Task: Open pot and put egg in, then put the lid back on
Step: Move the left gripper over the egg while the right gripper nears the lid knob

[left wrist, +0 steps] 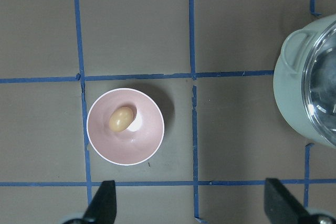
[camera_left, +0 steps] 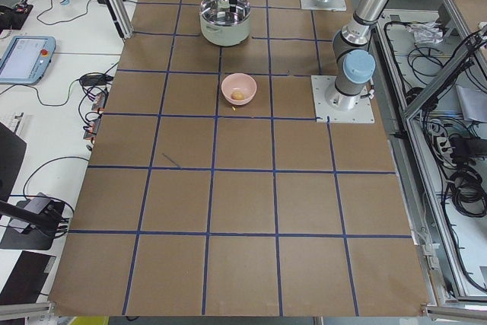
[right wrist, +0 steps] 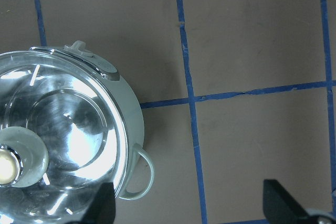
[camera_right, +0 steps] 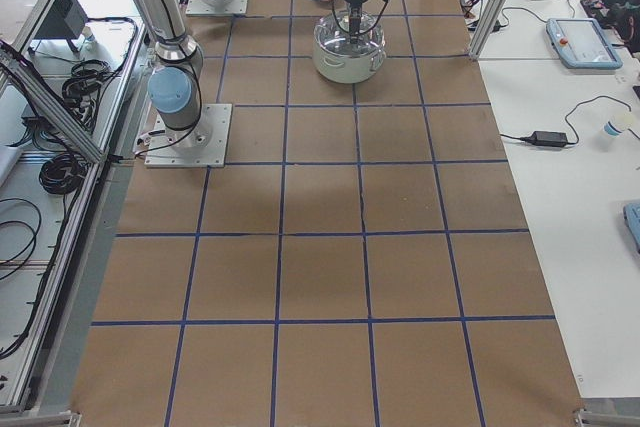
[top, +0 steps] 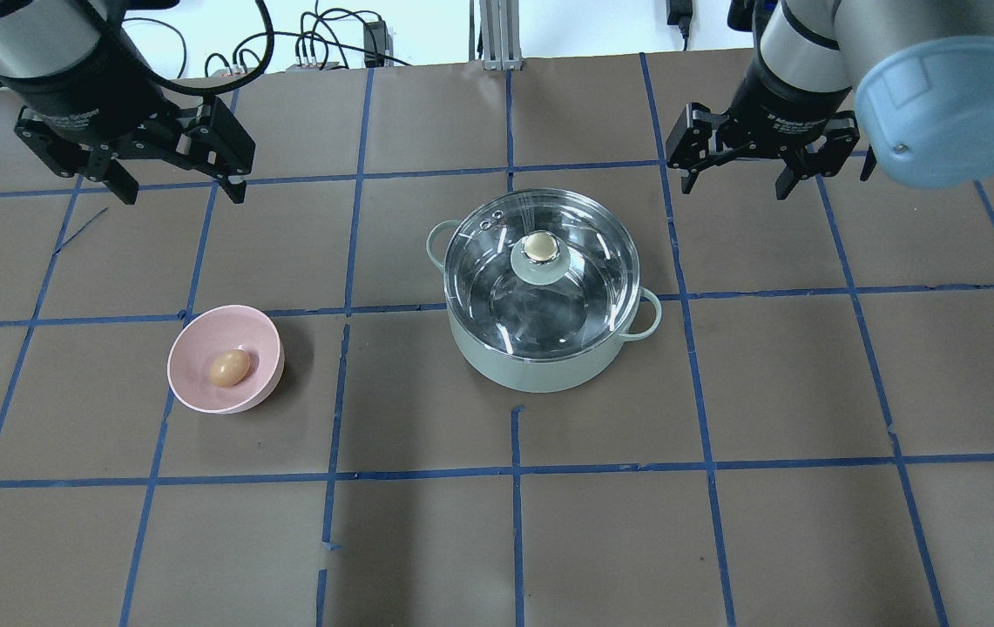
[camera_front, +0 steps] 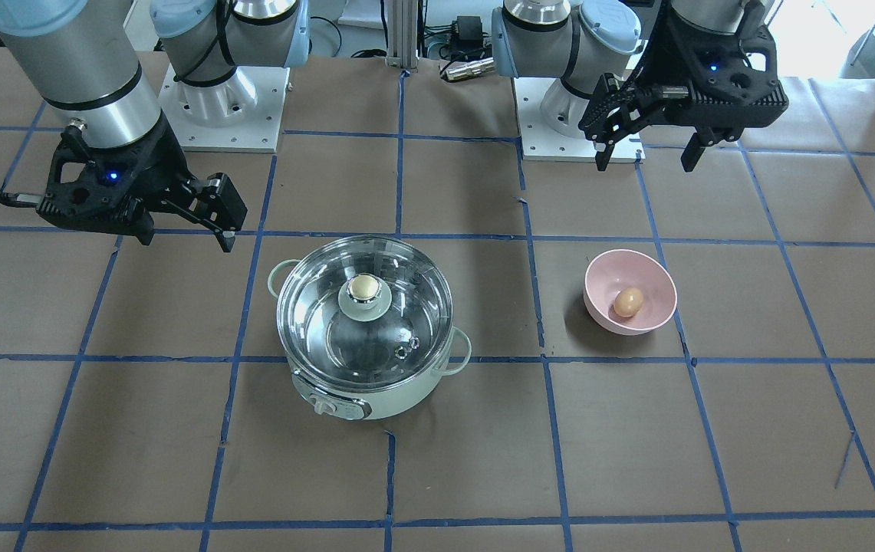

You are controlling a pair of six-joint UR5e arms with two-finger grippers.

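The mint-green pot [camera_front: 376,395] stands mid-table with the clear glass lid [camera_front: 326,326] on it, its beige knob at the centre. It also shows in the overhead view [top: 540,370], with the lid [top: 588,261]. The egg [camera_front: 628,301] lies in a pink bowl [camera_front: 663,280], also seen from overhead [top: 229,368] and in the left wrist view [left wrist: 121,119]. My left gripper [top: 183,196] is open and empty, hanging behind the bowl. My right gripper [top: 735,189] is open and empty, behind and to the right of the pot. The right wrist view shows the pot's edge [right wrist: 134,124].
The table is covered in brown paper with a blue tape grid. The two arm bases [camera_front: 222,100] [camera_front: 575,115] stand at the robot's edge. Cables and devices lie on the side benches [camera_left: 27,55] beyond the table.
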